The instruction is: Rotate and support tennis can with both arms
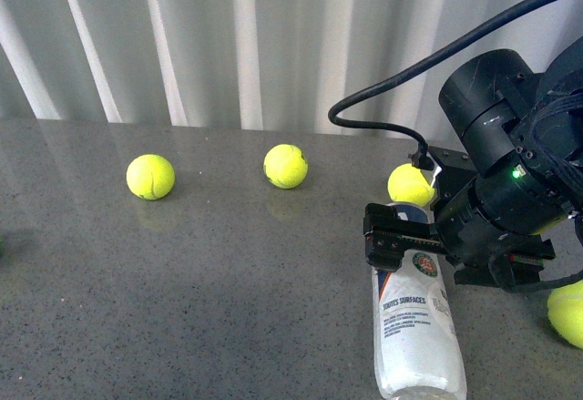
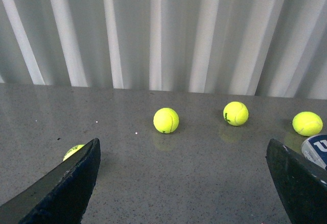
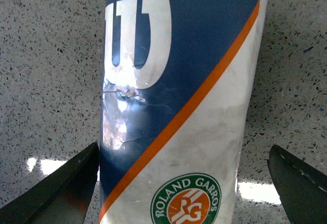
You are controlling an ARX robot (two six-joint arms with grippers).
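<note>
The long black fingers (image 3: 56, 193) of the right gripper (image 3: 183, 147) are spread wide astride the clear plastic tennis can with a navy, white and orange label (image 3: 194, 106), clasping nothing. The can lies flat on the grey speckled table (image 1: 228, 309), with bare surface to its left. The left gripper (image 2: 182, 142) gapes empty over bare tabletop. Yellow-green tennis balls (image 1: 150, 176) dot the far edge below the white pleated curtain (image 1: 273, 35).

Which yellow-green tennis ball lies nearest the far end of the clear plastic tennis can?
The yellow-green ball just behind the can; the others lie farther off.
</note>
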